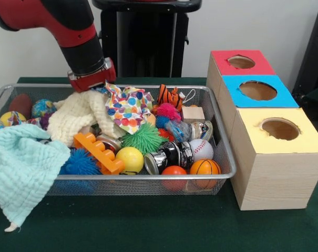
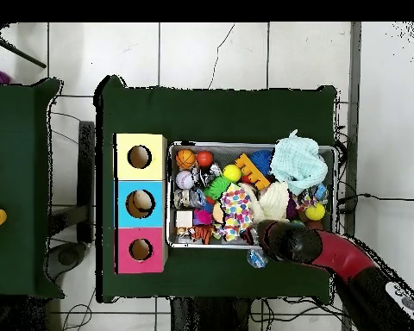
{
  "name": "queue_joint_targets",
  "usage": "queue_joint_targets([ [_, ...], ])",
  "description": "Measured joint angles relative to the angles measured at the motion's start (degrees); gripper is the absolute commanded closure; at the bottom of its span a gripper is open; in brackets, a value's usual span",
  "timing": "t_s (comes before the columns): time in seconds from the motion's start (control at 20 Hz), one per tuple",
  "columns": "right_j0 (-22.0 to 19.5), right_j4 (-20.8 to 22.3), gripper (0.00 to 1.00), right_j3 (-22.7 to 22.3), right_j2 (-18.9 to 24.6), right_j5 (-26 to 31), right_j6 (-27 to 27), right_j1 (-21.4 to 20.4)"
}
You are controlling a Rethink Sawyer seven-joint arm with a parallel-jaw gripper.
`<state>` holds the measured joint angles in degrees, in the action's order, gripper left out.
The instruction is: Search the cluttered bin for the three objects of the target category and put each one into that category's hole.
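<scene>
We see the end effector [image 1: 91,80] lowered at the far rim of the cluttered bin [image 1: 148,185], its red collar just above a cream knitted cloth [image 1: 77,116]; its tips are hidden in the front view and under the arm in the overhead view [image 2: 271,233], so we cannot tell whether it is clenched or released.

The bin is a shallow basket of silver wire mesh with a rounded rim. Its long axis runs left to right across the front view, perpendicular to the row of three boxes beside it. It sits on the tabletop [image 1: 148,226], just beside the boxes.

Inside we make out soft and hard things heaped together: a polka-dot fabric piece [image 1: 128,107], a spiky green rubber ball [image 1: 143,138], a smooth yellow ball [image 1: 130,159], an orange plastic brick with studs [image 1: 98,152], a stitched baseball [image 1: 202,149], a small basketball [image 1: 205,168], a shiny metal can [image 1: 169,155] lying on its side, and a plain wooden cube [image 1: 193,113]. A pale mint waffle-weave towel [image 1: 22,168] drapes over the bin's near left corner onto the tabletop.

The boxes are pale wood, each with a round hole in a coloured top: red [image 1: 242,63], blue [image 1: 258,91], yellow [image 1: 280,130].

The tabletop is covered in dark green cloth. Behind it stand the black pedestal [image 1: 145,37] and a plain light wall; the overhead view shows a white tiled floor [image 2: 210,52].
</scene>
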<state>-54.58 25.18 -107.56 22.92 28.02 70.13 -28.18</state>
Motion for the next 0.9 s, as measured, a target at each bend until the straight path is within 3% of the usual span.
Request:
queue_joint_targets([
  [0.45, 0.8, 0.0, 0.00, -0.9, 0.0, 0.6, 0.0, -7.2],
  [0.9, 0.9, 0.0, 0.00, -1.0, -0.5, 0.6, 0.0, -8.4],
])
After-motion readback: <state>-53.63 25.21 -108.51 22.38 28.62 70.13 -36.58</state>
